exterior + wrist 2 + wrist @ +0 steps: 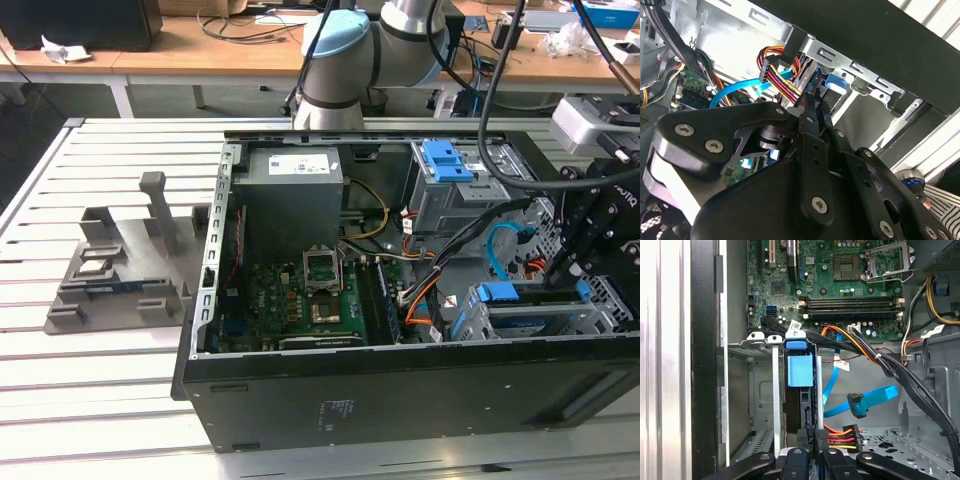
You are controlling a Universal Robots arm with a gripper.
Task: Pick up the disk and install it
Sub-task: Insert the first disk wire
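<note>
The disk (pixel 800 371), its bright blue frame showing, sits on edge in a slot of the metal drive cage (pixel 775 390) at the open computer case's front corner. In the exterior view the disk (pixel 510 294) lies in that cage at the exterior view's right, under my black gripper (pixel 582 280). My gripper (pixel 808 435) has its fingers drawn together, tips at the disk's near end. In the second wrist view the gripper (pixel 815 100) ends just short of the blue frame (pixel 832 82). I cannot tell whether the tips touch the disk.
A bare blue bracket (pixel 447 160) sits on the upper bay. The grey power supply box (pixel 295 195) and green motherboard (pixel 320 295) fill the case. A blue data cable (pixel 867 402) and orange-red power wires (pixel 840 437) hang beside the cage. A grey fixture (pixel 120 270) stands on the slatted table.
</note>
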